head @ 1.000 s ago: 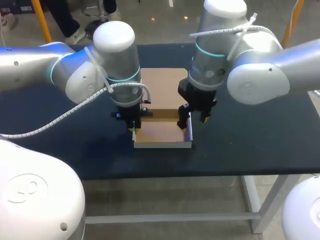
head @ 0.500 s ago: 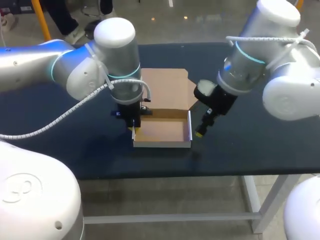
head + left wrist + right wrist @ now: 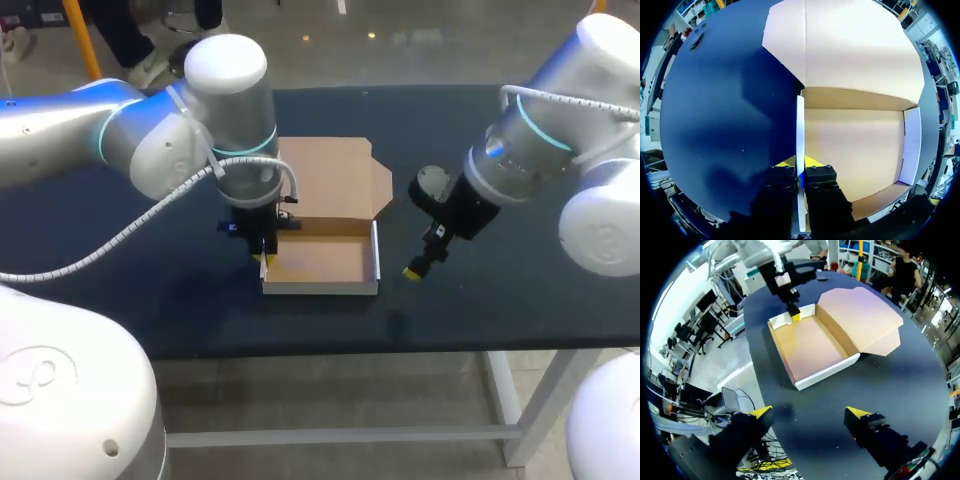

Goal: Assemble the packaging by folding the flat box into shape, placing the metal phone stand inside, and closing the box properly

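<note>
Head view. Box (image 3: pixel 320 262): brown card, folded into a shallow tray with white outer walls, near the middle of the dark worktop (image 3: pixel 500 290) towards its front edge. Lid (image 3: pixel 325 175): open, lying flat behind the tray. Left gripper (image 3: pixel 262 255): at the tray's left side wall. Right gripper (image 3: pixel 415 270): above bare worktop to the right of the tray, apart from it. Phone stand: not seen.

Left wrist view. Side wall (image 3: pixel 800 130): upright, running straight out between the jaws of the left gripper (image 3: pixel 800 162), which pinch it from both sides. The tray floor is bare, and the far wall stands upright.

Right wrist view. Right gripper (image 3: pixel 809 412): jaws spread wide, nothing between them. The box (image 3: pixel 810 347) lies well ahead, with the other arm's gripper (image 3: pixel 794 315) on its far wall.

Step in hand, as judged: steadying the formed tray ahead of loading. A light, square pinch seems wise, since thin card will crease or lean if squeezed or dragged.

In the way: the left gripper sits over one edge of the opening, so anything lowered in should come from the right. The flat lid behind is clear of both arms.
</note>
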Robot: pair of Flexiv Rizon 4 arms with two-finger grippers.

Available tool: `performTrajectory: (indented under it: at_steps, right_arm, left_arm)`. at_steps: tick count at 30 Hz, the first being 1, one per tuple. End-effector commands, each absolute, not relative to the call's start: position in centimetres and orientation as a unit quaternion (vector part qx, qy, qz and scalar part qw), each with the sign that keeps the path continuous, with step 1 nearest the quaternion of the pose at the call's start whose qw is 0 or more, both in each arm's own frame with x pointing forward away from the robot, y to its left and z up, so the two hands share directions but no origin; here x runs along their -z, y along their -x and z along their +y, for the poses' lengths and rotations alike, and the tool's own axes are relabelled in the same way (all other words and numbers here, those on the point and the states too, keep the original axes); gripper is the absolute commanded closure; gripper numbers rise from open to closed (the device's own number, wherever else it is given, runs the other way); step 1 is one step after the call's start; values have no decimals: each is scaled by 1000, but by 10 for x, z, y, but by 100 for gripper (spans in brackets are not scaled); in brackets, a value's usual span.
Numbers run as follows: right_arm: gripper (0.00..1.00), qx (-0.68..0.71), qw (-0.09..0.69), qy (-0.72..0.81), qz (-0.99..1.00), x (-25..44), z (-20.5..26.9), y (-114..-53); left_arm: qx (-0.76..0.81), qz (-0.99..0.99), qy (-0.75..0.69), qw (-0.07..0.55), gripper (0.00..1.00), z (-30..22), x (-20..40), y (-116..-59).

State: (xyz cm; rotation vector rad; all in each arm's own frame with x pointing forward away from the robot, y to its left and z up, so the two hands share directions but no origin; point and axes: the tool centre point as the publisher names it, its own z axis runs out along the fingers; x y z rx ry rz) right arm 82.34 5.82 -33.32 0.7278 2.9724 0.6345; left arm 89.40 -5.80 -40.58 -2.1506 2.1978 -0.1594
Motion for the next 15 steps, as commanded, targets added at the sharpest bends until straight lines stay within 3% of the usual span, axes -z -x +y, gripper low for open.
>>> performTrajectory:
  at_steps: [1,15]
  right_arm:
    - [0,-221,-2,-202,954,319,37,-808]
    - [0,-231,-9,-156,960,314,20,-795]
  left_arm:
    - [43,715,697,31,100,-57,405,-896]
    - [11,707,704,71,100,-54,412,-897]
